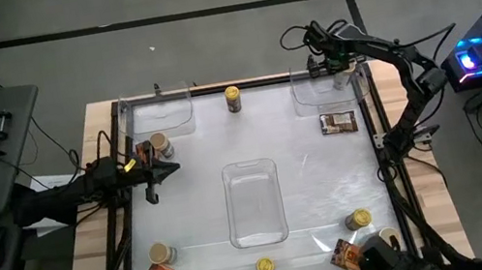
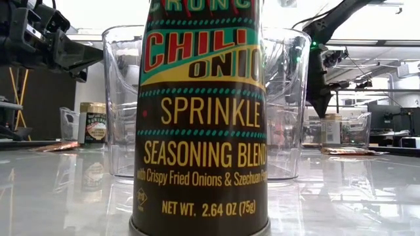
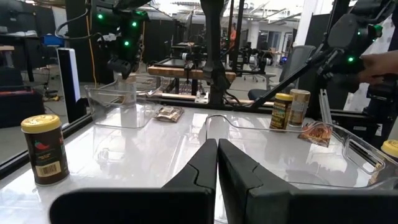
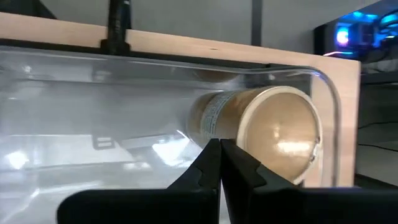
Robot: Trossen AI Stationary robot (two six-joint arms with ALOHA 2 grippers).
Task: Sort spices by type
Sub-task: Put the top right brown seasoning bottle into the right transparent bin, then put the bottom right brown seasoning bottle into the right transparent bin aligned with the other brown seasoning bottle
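The right gripper [image 1: 340,72] is hanging over the clear tray [image 1: 306,102] at the table's 1 o'clock corner, its fingers [image 4: 211,163] pressed together and holding nothing. A beige-lidded jar [image 4: 261,134] is standing upright inside that tray, just beyond the fingertips. The left gripper [image 1: 168,168] is waiting at 9 o'clock, also closed and empty, beside a beige-lidded jar [image 1: 161,145]. A foil packet [image 1: 338,123] is lying at 2 o'clock.
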